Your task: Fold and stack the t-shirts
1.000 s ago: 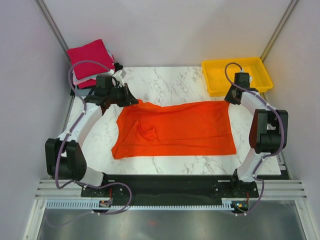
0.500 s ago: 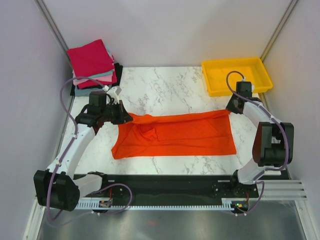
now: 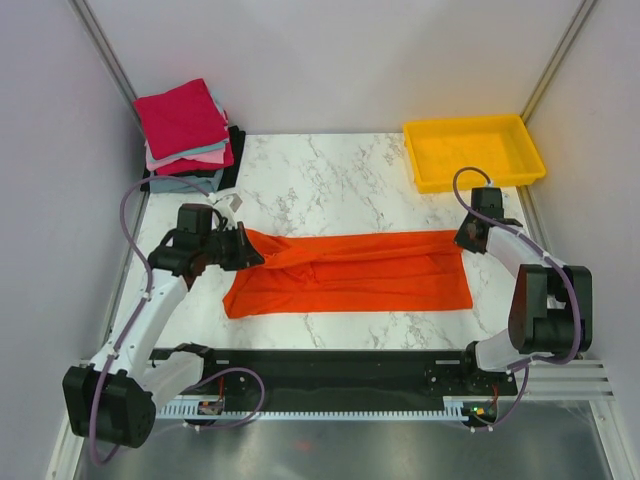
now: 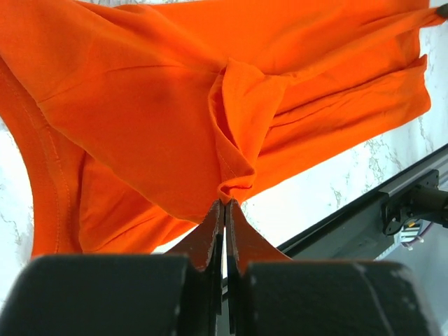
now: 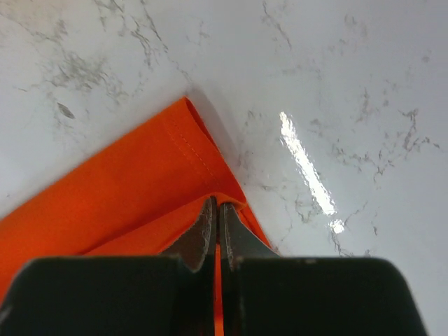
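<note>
**Mia:** Where is the orange t-shirt [image 3: 350, 272]?

**Ben:** It is on the counter [image 3: 330, 180], right in the middle. Its long side runs from 9 o'clock to 3 o'clock.

**Mia:** Who has hold of it?

**Ben:** Both arms do. The left pincer [image 4: 225, 204] is pressed tight on a bunched bit of cloth at the 9 o'clock end. The right pincer [image 5: 215, 204] is pressed tight on the corner at the 3 o'clock end.

**Mia:** So the shirt is between them?

**Ben:** Yes. They hold an edge that is already partly folded over. The near edge lies flat on the counter, toward 6 o'clock.

**Mia:** Which way should they go?

**Ben:** I think both should pull toward 6 o'clock together. Then the held edge lands on the near edge. If one arm goes faster, the fold may come out crooked.

**Mia:** And the pile?

**Ben:** The other t-shirts [image 3: 185, 125] sit folded up at 11 o'clock. The left arm is nearer to them.
</note>
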Available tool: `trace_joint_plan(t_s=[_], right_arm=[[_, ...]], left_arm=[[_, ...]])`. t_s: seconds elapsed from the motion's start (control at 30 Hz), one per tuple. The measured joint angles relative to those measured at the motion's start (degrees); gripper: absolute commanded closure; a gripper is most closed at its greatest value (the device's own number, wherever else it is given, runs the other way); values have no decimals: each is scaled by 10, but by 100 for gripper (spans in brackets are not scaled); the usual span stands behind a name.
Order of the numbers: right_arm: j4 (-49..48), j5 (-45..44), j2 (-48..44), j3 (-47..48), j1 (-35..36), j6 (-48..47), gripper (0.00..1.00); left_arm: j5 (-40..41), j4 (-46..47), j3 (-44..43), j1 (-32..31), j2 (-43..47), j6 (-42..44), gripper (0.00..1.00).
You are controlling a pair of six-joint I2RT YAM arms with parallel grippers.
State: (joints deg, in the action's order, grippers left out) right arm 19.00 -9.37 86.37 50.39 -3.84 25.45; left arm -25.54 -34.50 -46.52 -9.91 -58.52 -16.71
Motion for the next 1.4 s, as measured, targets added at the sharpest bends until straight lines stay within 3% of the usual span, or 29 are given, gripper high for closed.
trace_joint_plan(t_s=[0.17,0.27,0.3,0.33,0.4,0.43,0.47,0.6,0.73,0.93,1.1,1.17,1.27,1.4], right_arm=[[-2,-11,-13,-49,0,13,91],[-1,-14,-18,-65,0,21,82],[-1,-15,-19,-66,0,23,53],[-2,-15,-20,-68,0,28,37],[-1,-19,-25,-69,0,30,12],[-1,-22,-28,-69,0,32,8],[-1,-26,-32,-69,0,29,6],[15,-37,-66,-68,0,28,6],[30,-34,-119,-56,26,32,10],[22,-12,-120,24,231,57,16],[-12,41,-13,119,401,63,30],[-24,62,39,153,442,64,40],[-38,104,117,201,486,66,51],[-39,153,214,278,512,64,55]], left_arm=[[-6,-14,0,-2,10,-19,88],[-7,-35,0,-2,16,-30,85],[-9,-44,0,-2,17,-32,85],[-12,-51,1,-2,19,-34,80],[-17,-67,5,-2,28,-38,63],[-19,-76,9,-2,37,-38,45],[-21,-90,10,-2,47,-41,43],[-29,-127,6,-2,87,-45,41],[3,-134,-25,-2,78,-45,51],[33,-42,-48,-2,-36,-60,67],[52,68,-37,-2,-156,-95,75],[60,108,-26,0,-204,-109,76],[62,155,-7,4,-272,-125,81],[63,189,20,7,-320,-142,81]])
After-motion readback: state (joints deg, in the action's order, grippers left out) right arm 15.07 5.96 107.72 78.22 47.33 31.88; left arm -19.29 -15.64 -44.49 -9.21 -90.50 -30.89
